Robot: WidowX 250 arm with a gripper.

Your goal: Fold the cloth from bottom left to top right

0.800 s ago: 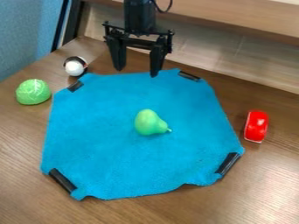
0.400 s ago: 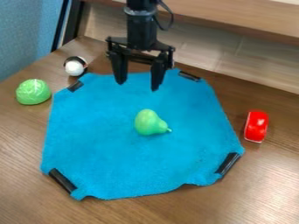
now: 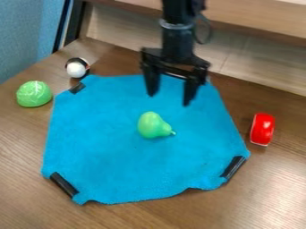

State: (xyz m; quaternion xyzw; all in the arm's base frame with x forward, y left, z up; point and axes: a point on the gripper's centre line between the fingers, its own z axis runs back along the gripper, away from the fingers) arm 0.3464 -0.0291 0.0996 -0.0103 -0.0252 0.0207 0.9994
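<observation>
My gripper [image 3: 169, 99] hangs open above the upper right part of the blue cloth [image 3: 119, 156], with nothing between its fingers. The cloth lies spread flat on the table, with black strips at its corners; the arm covers the upper right one. A green pear [image 3: 154, 125] rests near the cloth's middle, below my gripper in the view.
A green cabbage-like toy [image 3: 34, 94] and a black and white ball [image 3: 77, 67] stand left of the cloth. A red object [image 3: 261, 129] lies to its right on the wooden table [image 3: 275, 180]. A wooden panel [image 3: 257, 60] rises behind.
My gripper has moved down and to the right, from the cloth's top edge to above its upper right part. It stays open. Cloth and pear have not moved.
</observation>
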